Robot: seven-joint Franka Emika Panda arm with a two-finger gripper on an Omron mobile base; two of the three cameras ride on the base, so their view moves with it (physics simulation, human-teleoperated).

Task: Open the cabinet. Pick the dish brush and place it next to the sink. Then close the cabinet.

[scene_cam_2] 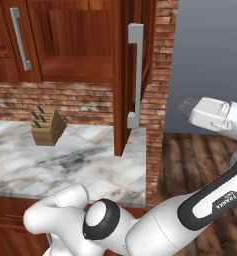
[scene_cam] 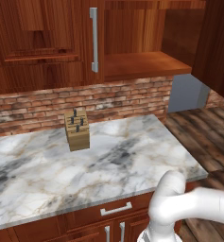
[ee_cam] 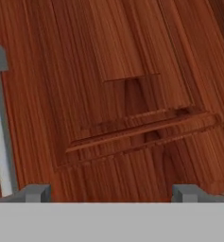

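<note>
We are in the opening step, and it looks partly done. The cabinet (scene_cam: 132, 42) hangs above the surface (scene_cam: 132, 160). Its right door (scene_cam_2: 121, 75) stands swung out towards us, edge-on in the right base view, with its long handle (scene_cam_2: 135, 75) facing the arm. The left door (scene_cam: 87, 42) sits shut, its handle (scene_cam: 93, 40) upright. The shelf (scene_cam: 142, 64) behind the open door is bare as far as we can see, so we cannot tell where the brush lies; we judge it may be behind the shut door.

The claw (ee_cam: 112, 194) is spread wide with nothing between its tips. It is off to the right of the open door and points at a wooden panel with a raised frame (ee_cam: 142, 127), a silver bar (ee_cam: 0, 123) at the edge of its view. A knife block (scene_cam: 77, 130) stands on the surface, near the brick wall (scene_cam: 38, 106).

Next, we think, the claw must reach the left handle, close around it and pull the door out, keeping clear of the open door.
</note>
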